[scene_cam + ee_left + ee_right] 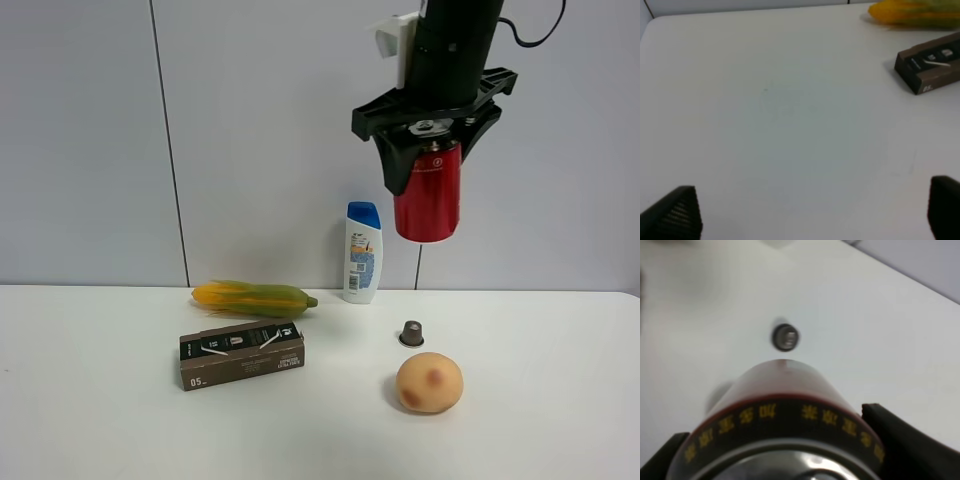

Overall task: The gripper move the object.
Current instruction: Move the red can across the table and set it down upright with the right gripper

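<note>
White table (100, 420) is carrying all loose items. Right gripper (432, 158) is hanging high over the table's far right part, its wide claw partly closed and clamping both sides of the red can (428, 205) just under the rim. The can is hanging upright in the air, clear of the table, silver top up inside the claw. Left gripper (809, 211) is hovering over bare table, jaws spread wide and holding nothing. White shampoo bottle (362, 252) is standing upright at the wall, lower than the can and to its left in the high view. Brown box (241, 354) is lying flat, with the corn cob (253, 297) lying just behind it. Tan round ball (430, 382) is sitting front right; the small capsule (412, 333) is sitting just behind it, roughly beneath the can.
</note>
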### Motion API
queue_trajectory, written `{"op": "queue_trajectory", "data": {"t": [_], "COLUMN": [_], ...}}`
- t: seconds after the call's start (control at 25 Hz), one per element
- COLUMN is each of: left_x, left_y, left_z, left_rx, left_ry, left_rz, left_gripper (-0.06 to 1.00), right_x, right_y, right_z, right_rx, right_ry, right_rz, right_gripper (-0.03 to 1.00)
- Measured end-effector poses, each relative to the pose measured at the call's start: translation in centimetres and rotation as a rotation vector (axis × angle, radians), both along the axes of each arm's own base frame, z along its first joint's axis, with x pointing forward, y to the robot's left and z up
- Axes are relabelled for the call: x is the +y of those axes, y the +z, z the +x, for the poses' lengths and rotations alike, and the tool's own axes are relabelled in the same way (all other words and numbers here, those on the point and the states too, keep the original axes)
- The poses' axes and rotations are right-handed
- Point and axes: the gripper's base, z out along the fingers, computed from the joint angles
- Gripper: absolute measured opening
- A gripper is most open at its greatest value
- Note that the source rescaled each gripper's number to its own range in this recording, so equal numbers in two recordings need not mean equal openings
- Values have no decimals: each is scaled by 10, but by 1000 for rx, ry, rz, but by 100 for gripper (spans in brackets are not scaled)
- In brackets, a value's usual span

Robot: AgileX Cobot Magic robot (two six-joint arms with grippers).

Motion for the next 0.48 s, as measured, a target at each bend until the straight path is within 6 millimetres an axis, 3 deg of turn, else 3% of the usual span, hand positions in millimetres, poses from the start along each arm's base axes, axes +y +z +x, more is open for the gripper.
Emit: {"op": "queue_trajectory", "data": {"t": [0.48], "left_x": [0], "left_y": [0], "left_z": [0], "left_rx": [0], "left_ry": [0], "left_rz": [0], "left_gripper": [100], "right_x": [-74], "right_y": [0], "right_z": [34], "right_rx": [-1], "right_ry": [-203], "right_rz": [-2], "right_gripper": [0]}}
